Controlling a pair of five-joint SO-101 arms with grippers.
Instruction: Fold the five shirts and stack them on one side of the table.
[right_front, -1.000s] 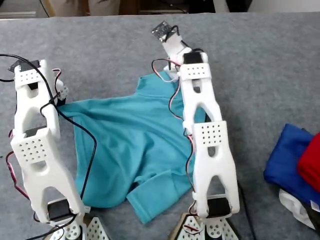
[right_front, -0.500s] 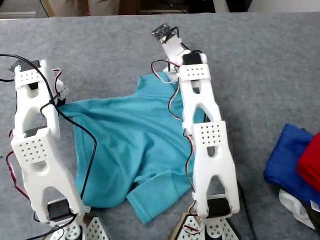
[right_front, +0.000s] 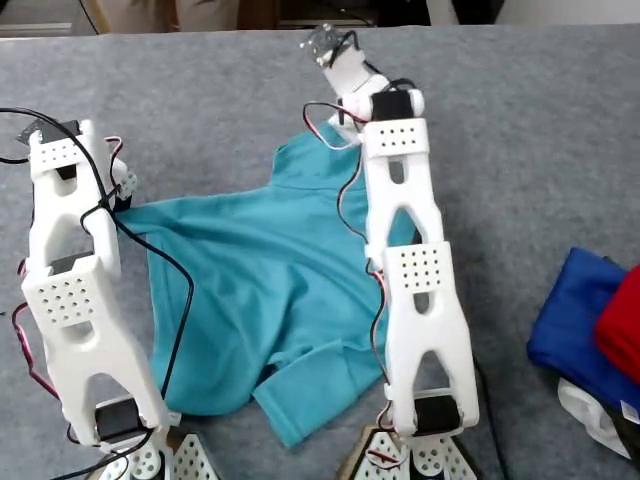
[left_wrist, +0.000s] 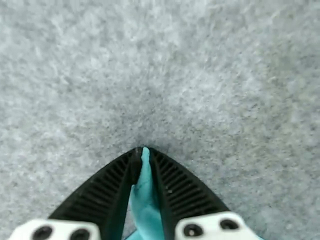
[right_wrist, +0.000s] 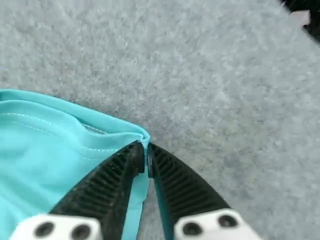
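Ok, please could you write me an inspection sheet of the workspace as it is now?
Surface: grey felt-like table.
Job's things: teal shirt spread rumpled between the arms, unfolded; blue garment, red garment and white garment piled at the table edge on the right arm's side.
Clutter: nothing seen.
Grippers: left gripper shut on a teal shirt edge; right gripper shut on a hemmed edge of it.
Cables: black cable lies across the shirt; wires run along the right arm.
Surroundings: dim shapes beyond the far table edge, cannot tell what.
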